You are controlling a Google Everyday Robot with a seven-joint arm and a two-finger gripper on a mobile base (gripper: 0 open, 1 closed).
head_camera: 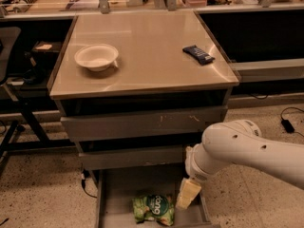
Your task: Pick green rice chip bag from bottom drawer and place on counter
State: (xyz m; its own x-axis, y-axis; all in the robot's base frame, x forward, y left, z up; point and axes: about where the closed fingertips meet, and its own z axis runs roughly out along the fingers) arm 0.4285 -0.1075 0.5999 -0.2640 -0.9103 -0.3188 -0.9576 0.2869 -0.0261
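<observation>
The green rice chip bag lies flat on the grey floor of the open bottom drawer, near its front edge. My gripper hangs down from the white arm into the right side of the drawer, just right of the bag and close to it. The counter is the glossy beige top of the cabinet, above the two upper drawers.
A white bowl sits on the counter's left half. A slim dark blue wrapper lies at its right edge. A black chair and stand are to the left. Cables lie on the speckled floor at right.
</observation>
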